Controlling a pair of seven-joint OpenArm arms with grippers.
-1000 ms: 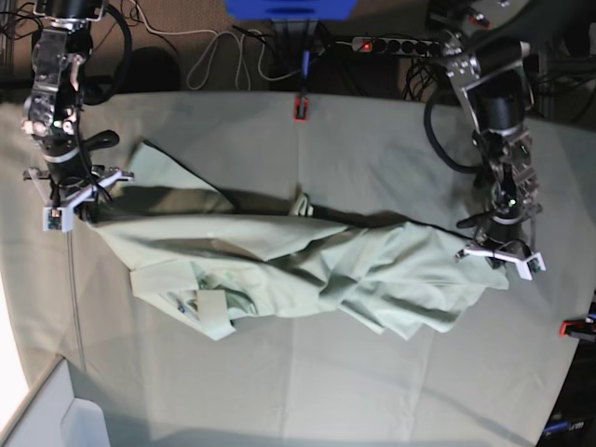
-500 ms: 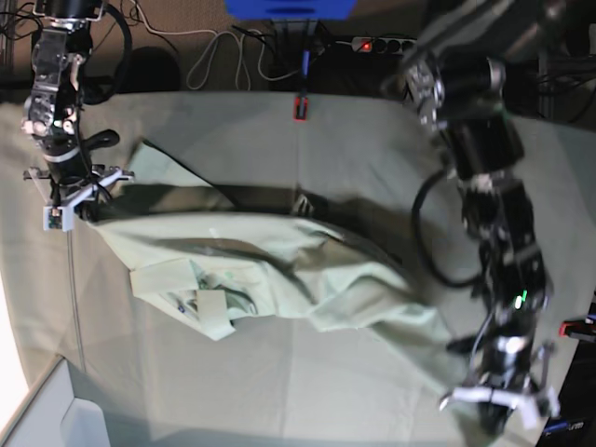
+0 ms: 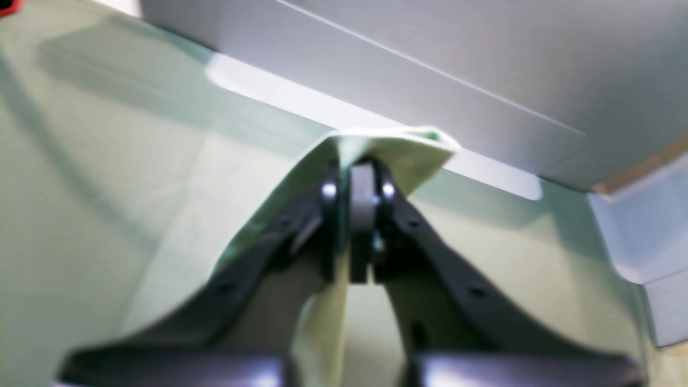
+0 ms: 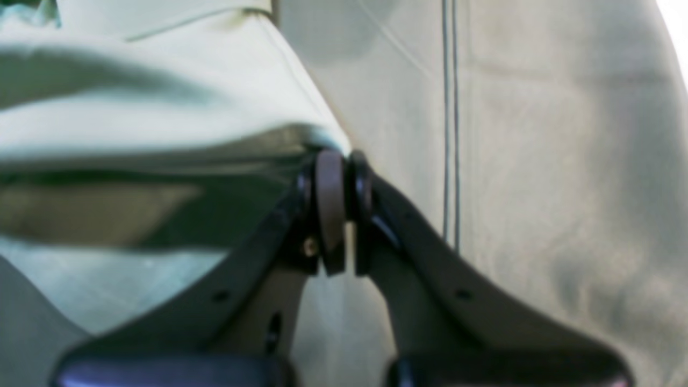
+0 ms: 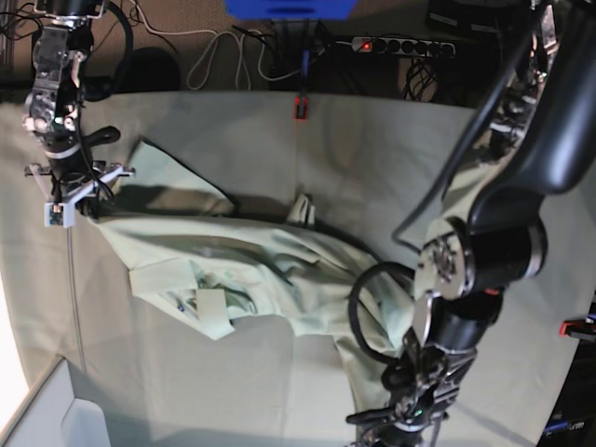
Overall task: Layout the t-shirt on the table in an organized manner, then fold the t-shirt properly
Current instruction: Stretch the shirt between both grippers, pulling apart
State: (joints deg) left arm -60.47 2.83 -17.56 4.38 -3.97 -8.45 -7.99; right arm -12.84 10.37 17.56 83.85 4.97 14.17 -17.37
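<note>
The pale mint t-shirt (image 5: 265, 270) lies crumpled across the table (image 5: 372, 149), stretched from the far left toward the near right. Its collar and dark neck tag (image 5: 179, 304) sit at the left. My right gripper (image 5: 67, 200) is at the shirt's far-left end; in the right wrist view this gripper (image 4: 336, 161) is shut on a folded shirt edge (image 4: 215, 107). My left gripper (image 5: 396, 430) is low at the front edge of the table. In the left wrist view it (image 3: 363, 183) pinches a shirt corner (image 3: 398, 148) that drapes over its fingers.
A red clamp (image 5: 300, 107) holds the table cloth at the back edge and another (image 5: 577, 328) sits at the right. A white box (image 5: 56, 419) stands at the front left, and a white panel (image 3: 430, 64) is close ahead of the left gripper. Cables and a power strip (image 5: 400, 44) lie behind the table.
The left arm has swung from the table's right side to its front edge, dragging the shirt's end with it; the shirt now runs diagonally. The right arm has stayed put.
</note>
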